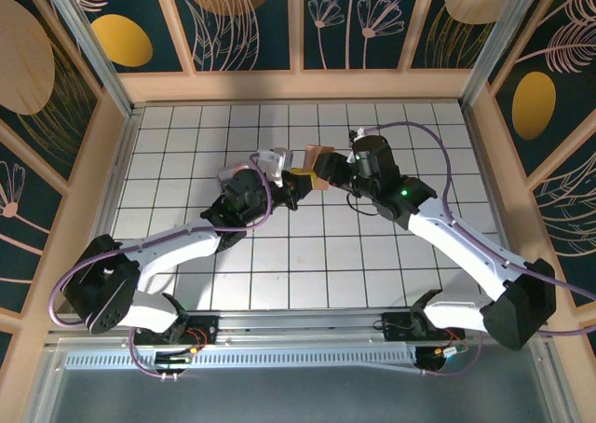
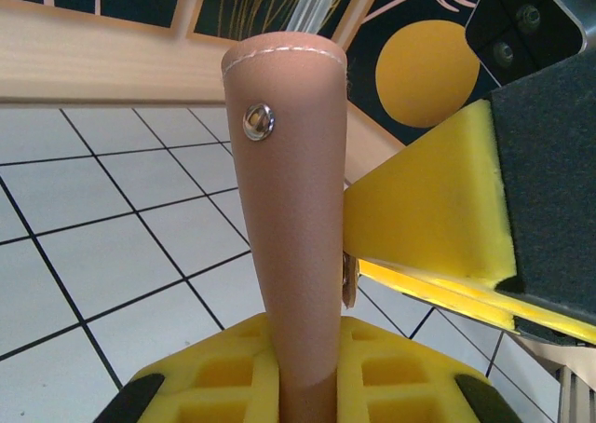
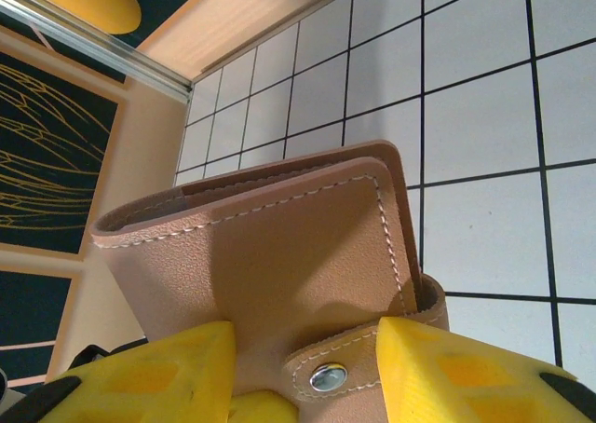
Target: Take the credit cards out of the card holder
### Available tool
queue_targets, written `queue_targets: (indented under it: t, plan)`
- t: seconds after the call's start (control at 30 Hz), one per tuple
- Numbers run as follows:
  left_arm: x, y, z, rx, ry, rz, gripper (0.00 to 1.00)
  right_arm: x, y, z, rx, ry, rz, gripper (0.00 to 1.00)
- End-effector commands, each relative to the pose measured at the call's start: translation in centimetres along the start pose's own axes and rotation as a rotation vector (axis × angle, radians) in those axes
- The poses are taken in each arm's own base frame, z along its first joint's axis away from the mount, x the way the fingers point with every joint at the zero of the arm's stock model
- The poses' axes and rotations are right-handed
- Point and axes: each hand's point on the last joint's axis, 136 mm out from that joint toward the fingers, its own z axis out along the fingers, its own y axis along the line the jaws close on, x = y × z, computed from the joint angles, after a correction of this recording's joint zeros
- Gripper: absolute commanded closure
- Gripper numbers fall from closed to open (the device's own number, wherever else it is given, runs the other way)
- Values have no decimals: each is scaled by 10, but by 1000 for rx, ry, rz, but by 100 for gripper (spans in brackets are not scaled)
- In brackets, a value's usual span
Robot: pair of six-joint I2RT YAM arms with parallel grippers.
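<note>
Top external view: left claw (image 1: 294,186) and right claw (image 1: 328,173) meet at frame centre over the tiled table (image 1: 279,265), only the left clamped on the card holder (image 1: 317,164), which is raised off the tiles. Left wrist view: card holder upright at centre frame, tan, snap stud (image 2: 258,122) near its top, pinched between yellow pads (image 2: 205,381). Right wrist view: white-stitched flap and snap strap (image 3: 354,372) at lower centre.

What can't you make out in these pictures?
Whether credit cards are inside: folded faces of the tan leather card holder hide its pockets in both wrist views; top view too small.
Whether the right claw touches the snap strap: cut off by right wrist view's bottom edge.
</note>
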Motion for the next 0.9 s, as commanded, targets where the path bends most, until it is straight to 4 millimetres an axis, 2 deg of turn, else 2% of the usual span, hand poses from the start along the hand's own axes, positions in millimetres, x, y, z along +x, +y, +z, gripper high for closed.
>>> queue_targets:
  t: [0.0,0.13,0.33,0.57,0.77,0.87]
  plan:
    - [-25,-24,-4,98,-92,25,100,4,-3,5,39,20,-18,55]
    - [-30,-26,-7,103,-116,27,100,6,-16,7,99,21,-32,56]
    - [-40,-27,-15,95,-163,27,100,13,-25,11,126,44,-37,58]
    - [-49,-27,-21,85,-209,16,100,18,-30,11,128,49,-42,61]
    - [-54,-36,-21,127,-212,21,100,15,-35,6,148,22,-52,61]
    - [-51,-36,-19,130,-196,22,100,13,-28,5,123,21,-66,62]
